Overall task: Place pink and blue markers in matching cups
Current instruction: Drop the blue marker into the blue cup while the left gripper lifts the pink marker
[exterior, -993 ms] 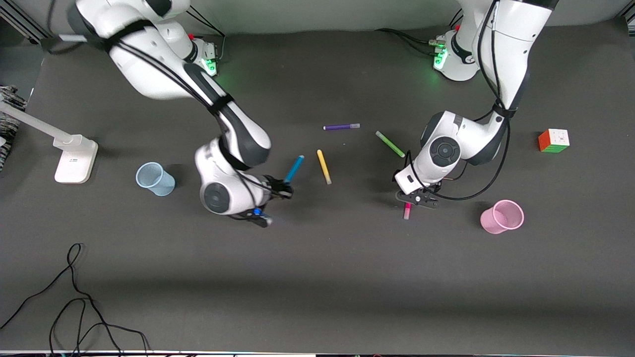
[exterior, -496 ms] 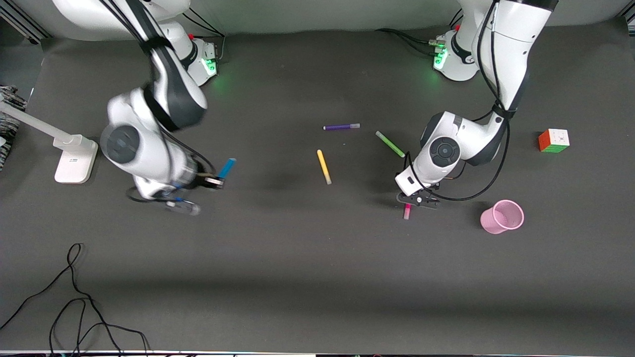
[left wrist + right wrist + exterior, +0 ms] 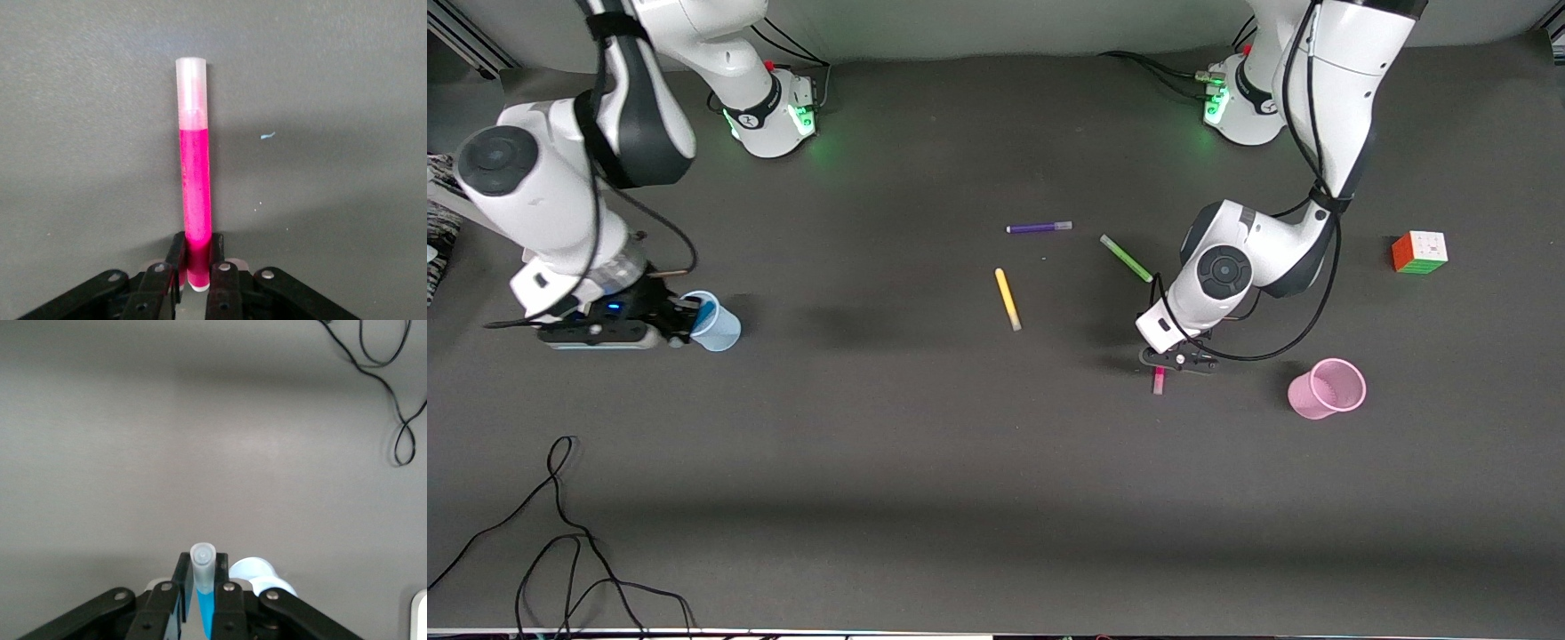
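Front view, starting at the right arm's end of the table: the right gripper (image 3: 680, 316) hangs over the blue cup (image 3: 713, 322), which stands close to that end edge, about midway between the robots' edge and the camera's edge. Its fingers are clamped on the blue marker (image 3: 704, 313), whose lower end already dips at the rim. In the right wrist view the marker (image 3: 203, 590) sits squarely between the pads, pale end out. The cup looks thin and light and would likely tip if nudged, so the marker wants dropping straight down.

Mid-table lie the yellow marker (image 3: 1007, 299), purple marker (image 3: 1039, 228) and green marker (image 3: 1126, 258), well apart from both cups.

Toward the left arm's end, the left gripper (image 3: 1163, 363) is down at the table, pinching the pink marker (image 3: 1159, 380) at one end; the left wrist view shows the fingers closed on the marker (image 3: 195, 193). It is a stiff, light, smooth stick, so an end grip may let it swing. The pink cup (image 3: 1327, 388) stands near, with bare table between them. The cube (image 3: 1419, 252) sits nearer the end edge, out of the way.
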Robot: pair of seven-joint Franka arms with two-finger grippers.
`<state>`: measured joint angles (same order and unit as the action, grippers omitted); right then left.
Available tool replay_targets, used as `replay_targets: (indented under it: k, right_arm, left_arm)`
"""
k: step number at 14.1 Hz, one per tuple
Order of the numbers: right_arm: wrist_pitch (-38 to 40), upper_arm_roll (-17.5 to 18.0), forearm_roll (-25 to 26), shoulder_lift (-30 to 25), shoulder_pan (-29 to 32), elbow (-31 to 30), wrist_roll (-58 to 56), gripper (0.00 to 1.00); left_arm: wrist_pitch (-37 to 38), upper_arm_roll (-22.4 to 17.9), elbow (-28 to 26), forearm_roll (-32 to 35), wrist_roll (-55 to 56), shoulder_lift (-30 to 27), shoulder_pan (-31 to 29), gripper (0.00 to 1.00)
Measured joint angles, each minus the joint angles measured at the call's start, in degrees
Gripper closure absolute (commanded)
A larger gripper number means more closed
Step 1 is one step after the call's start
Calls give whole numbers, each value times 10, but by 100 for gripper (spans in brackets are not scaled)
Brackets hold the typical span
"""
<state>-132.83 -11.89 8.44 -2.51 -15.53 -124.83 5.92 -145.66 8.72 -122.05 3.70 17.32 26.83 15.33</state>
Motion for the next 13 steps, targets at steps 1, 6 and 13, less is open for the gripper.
replay_targets:
  k: [1,6,13]
  right_arm:
    - [-33,-19,0,-7,0,-29,-30,100]
    - [-163,-79,1,-15,0,-127,-97,100]
    - [-223,-81,1,-13,-2,-202,-97,50]
  left_arm:
    - [0,0,6,0,14,-4,0,100]
    - [159,-14,76,-1,48,-79,-12,100]
    - [445,-22,224,-5,-42,-138,-143,100]
